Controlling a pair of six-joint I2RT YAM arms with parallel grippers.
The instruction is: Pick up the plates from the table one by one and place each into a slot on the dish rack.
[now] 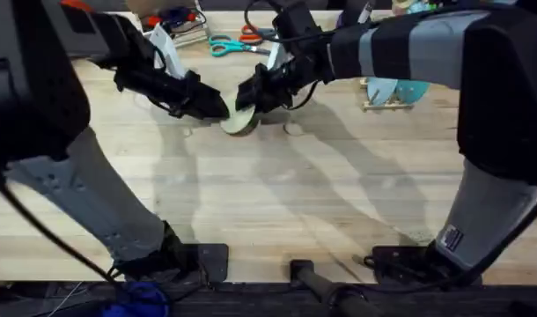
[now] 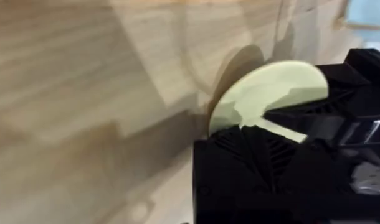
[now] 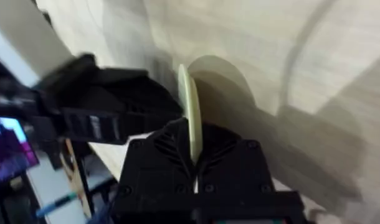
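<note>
In the overhead view, both arms are meeting over the middle of the far half of the surface [image 1: 268, 202], with the left pincer [image 1: 217, 109] and the right pincer [image 1: 248, 97] closing in on the cream-yellow plate [image 1: 239, 121] from opposite sides. The dish rack [image 1: 390, 97] is standing well apart to the right, already carrying a light blue plate [image 1: 381, 90] and a teal plate [image 1: 412, 90].

In the left wrist view, the cream-yellow plate [image 2: 271, 93] is standing on edge, its lower part covered by the left pincer's black fingers [image 2: 252, 162]; whether they are clamping it cannot be told.

In the right wrist view, the plate [image 3: 190, 118] is showing edge-on, and the right pincer [image 3: 193, 155] is clamped on its rim.

The plate is looking thin, stiff, light and smooth — probably slippery — so the rim is the sensible place to take hold. The contact with the surface and the rack's free slot are hidden.
</note>
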